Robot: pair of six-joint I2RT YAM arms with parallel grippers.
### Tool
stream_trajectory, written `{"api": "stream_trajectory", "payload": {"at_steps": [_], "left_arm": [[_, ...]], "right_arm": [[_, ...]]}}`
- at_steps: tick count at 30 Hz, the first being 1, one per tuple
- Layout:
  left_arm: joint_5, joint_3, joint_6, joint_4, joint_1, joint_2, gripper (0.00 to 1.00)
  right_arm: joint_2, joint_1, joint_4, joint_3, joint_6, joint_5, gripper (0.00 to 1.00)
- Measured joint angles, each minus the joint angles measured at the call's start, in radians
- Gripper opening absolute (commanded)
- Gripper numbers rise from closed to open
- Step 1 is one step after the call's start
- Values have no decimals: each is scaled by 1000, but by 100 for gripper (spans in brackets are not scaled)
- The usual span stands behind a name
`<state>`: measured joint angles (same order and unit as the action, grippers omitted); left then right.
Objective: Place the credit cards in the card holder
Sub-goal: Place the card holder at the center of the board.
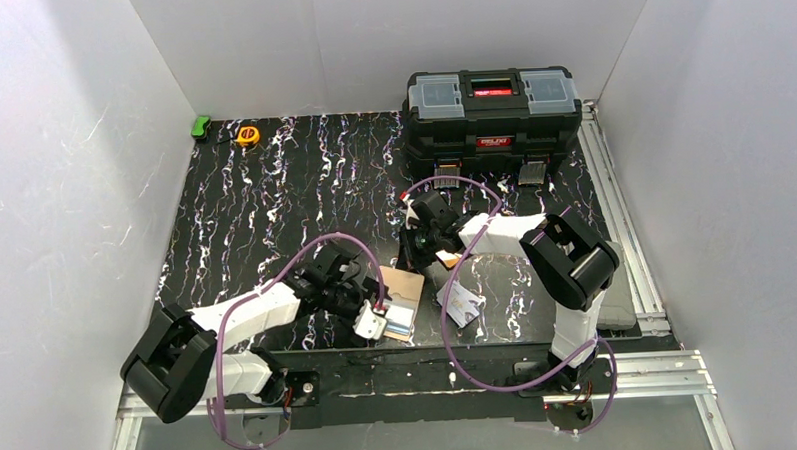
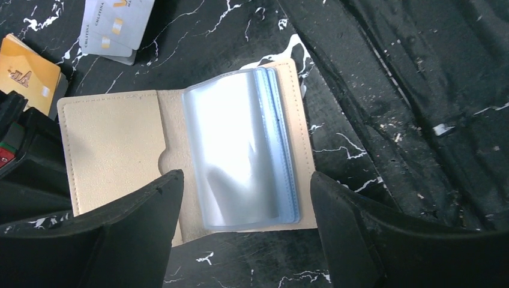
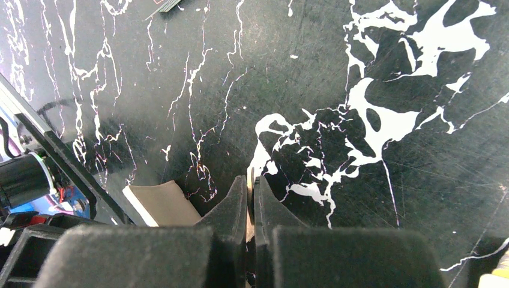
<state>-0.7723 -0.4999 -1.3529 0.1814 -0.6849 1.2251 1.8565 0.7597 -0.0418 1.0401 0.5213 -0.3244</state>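
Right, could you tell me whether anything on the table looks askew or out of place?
Nothing looks spilled or damaged. Only the silver-white plastic cards lie overlapped and skewed beside the open cream leather-like card holder, and the right hand seems to pinch the edge of the holder's cover.

"CHLITINA" along the silver-white card (image 2: pixel 117 23); other print too small

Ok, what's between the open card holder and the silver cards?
Only bare marbled table lies between the card holder and the silver cards, seen in the left wrist view.
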Motion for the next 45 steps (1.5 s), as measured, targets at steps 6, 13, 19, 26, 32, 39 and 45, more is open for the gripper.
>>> {"api": "stream_trajectory", "payload": {"at_steps": [6, 13, 19, 26, 32, 39, 45], "left_arm": [[59, 19, 34, -69, -7, 2, 64], [97, 19, 97, -103, -8, 2, 62], [95, -8, 116, -51, -8, 0, 63], [63, -95, 135, 66, -9, -24, 67], [30, -122, 130, 140, -9, -23, 69], [16, -122, 92, 191, -14, -19, 68], [55, -34, 96, 36, -56, -23, 69]], "right_arm": [[0, 0, 2, 0, 0, -1, 1], [3, 2, 10, 0, -1, -5, 1], [4, 7, 14, 0, -4, -8, 1], [4, 12, 14, 0, -13, -12, 1], [10, 27, 12, 10, -27, -16, 1], [11, 29, 10, 11, -30, -16, 1], [11, 29, 10, 11, -31, -16, 1]]}}
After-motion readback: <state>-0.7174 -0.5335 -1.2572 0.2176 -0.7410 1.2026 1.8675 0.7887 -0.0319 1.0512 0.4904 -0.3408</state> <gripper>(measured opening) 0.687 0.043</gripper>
